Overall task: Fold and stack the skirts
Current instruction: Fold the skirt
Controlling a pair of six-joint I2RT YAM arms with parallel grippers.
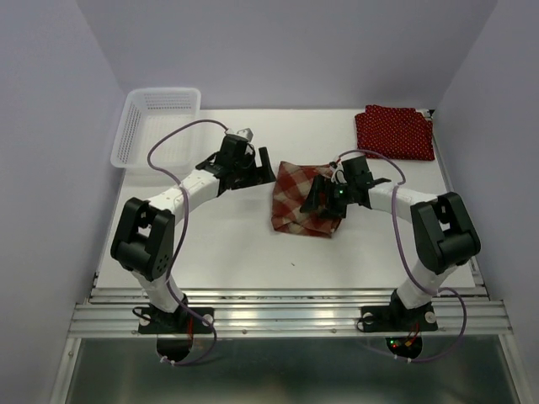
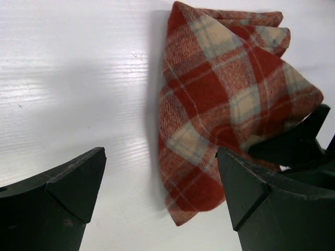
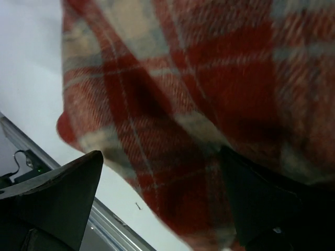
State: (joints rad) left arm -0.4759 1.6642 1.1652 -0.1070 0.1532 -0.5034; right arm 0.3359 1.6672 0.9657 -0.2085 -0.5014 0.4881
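Table (image 1: 227, 252): white, both arms reaching in from the near edge.

Basket (image 1: 156, 126): far left corner, well apart from the cloth.

Plaid skirt (image 1: 296, 202): mid-table, lying flat between the two pincers and folded into a compact, roughly four-sided packet. Its long axis runs near-to-far, leaning slightly left at the near end. The left wrist view shows stacked layers of plaid skirt (image 2: 220, 104) along the upper edge, so the fold looks done or close to done.

Dotted skirt (image 1: 393, 132): dark red, folded, far right corner. I cannot tell whether it is one piece or two.

Left pincer (image 1: 259, 171): fingers wide apart, nothing held. It sits just beside the packet's far-left edge. In its own view, the left pincer (image 2: 159, 157) has the cloth edge running up between the fingers, on the table beyond them.

Right pincer (image 1: 325, 202): fingers wide apart too, hanging over the packet's right edge. In its own view, the right pincer (image 3: 159, 157) has plaid filling the gap, and both fingers show in front of the cloth. I cannot tell whether cloth touches either finger. No clamp is visible.

Judgement: the deciding relation is packet to dotted skirt. The dotted skirt lies to the far right of the packet, on the right arm's side. The right pincer already overlaps the packet's right edge, so the right arm is better placed to carry it. The left pincer would have to reach across.
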